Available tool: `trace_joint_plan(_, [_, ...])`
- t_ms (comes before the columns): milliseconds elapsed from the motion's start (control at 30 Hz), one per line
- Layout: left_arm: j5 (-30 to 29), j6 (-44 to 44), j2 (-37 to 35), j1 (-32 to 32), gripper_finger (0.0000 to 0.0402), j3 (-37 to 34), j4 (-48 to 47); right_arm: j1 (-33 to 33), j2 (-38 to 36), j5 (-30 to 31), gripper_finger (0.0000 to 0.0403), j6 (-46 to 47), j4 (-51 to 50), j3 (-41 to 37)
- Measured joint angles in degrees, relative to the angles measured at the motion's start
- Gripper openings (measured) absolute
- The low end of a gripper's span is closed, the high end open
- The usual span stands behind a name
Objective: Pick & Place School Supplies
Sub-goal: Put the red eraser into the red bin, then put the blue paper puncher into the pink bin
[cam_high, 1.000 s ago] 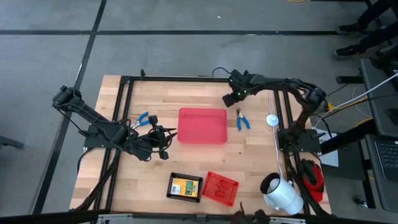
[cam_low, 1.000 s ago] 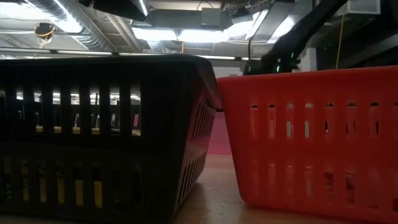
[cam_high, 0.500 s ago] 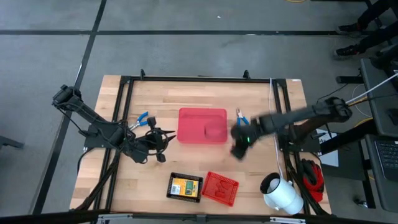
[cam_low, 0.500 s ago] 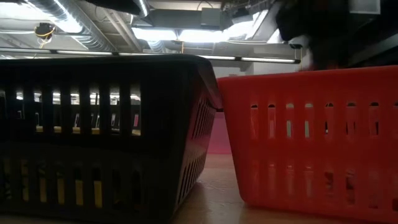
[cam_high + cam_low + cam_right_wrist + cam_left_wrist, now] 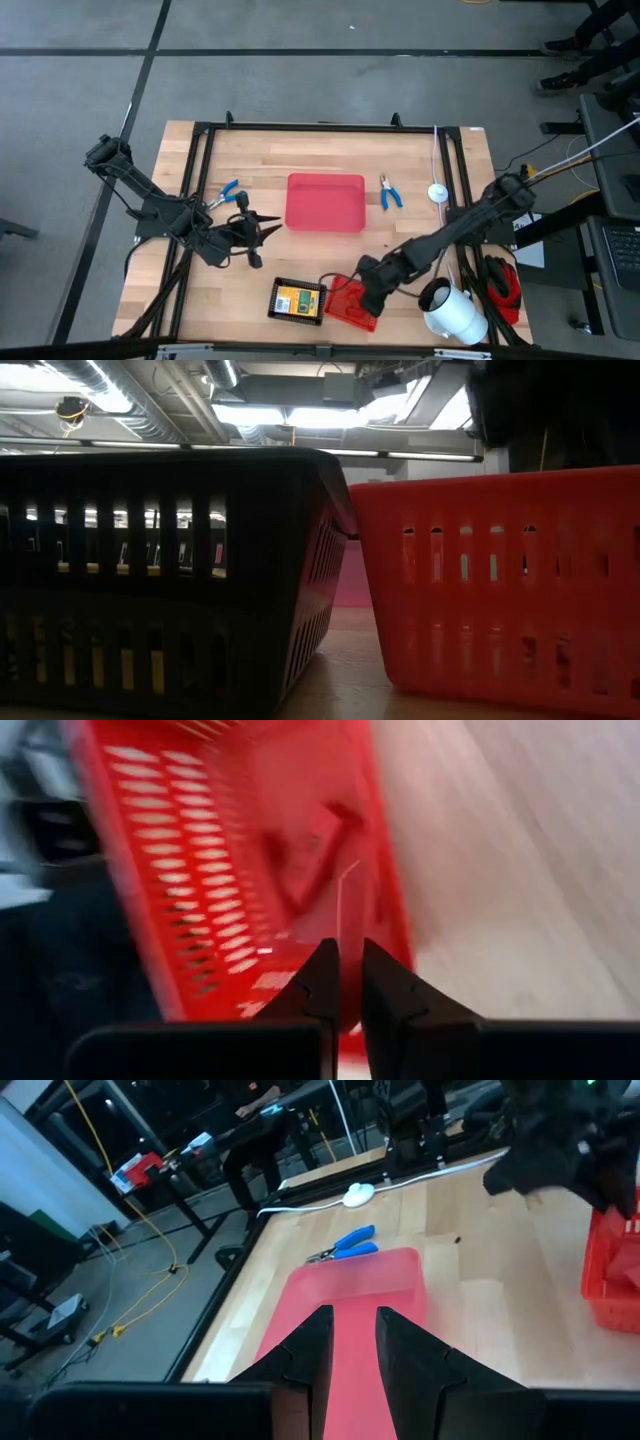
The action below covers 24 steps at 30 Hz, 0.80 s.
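In the high view my right gripper (image 5: 368, 297) hangs over the red mesh basket (image 5: 352, 303) near the table's near edge. In its wrist view its fingers are all but together above the basket's inside (image 5: 260, 870), where blurred dark red shapes lie. A yellow-and-green box (image 5: 291, 300) lies in the black tray (image 5: 298, 285). One pair of blue-handled pliers (image 5: 389, 192) lies right of the big red tray (image 5: 325, 202), the other (image 5: 228, 191) to its left. My left gripper (image 5: 268, 227) waits beside the tray's left side, slightly open and holding nothing.
A white cylinder (image 5: 455, 312) stands right of the basket, and a white puck on a cord (image 5: 437, 192) lies near the right pliers. In the low view the black tray (image 5: 150, 580) and the red basket (image 5: 500, 580) block most of the table.
My right arm has swung fast from the table's far edge, past the right side of the big red tray, to the near edge, and now hangs over the red mesh basket.
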Motion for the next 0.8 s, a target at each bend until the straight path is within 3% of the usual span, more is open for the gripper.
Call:
trace_joint_plan(167, [0.1,0.5,0.0,0.0,0.0077,0.0,-0.3,-0.3,2.8,-0.7,0.0023,-2.2,2.3,0.0])
trace_joint_plan(400, [0.4,-0.4,0.0,0.0,0.0077,0.0,-1.0,-0.2,2.3,2.3,0.0108,-2.1,4.9,0.0])
trace_joint_plan(800, [0.9,-1.9,0.0,0.0,0.0077,0.0,-1.5,2.0,0.5,5.0,0.0112,-1.7,14.3,0.1])
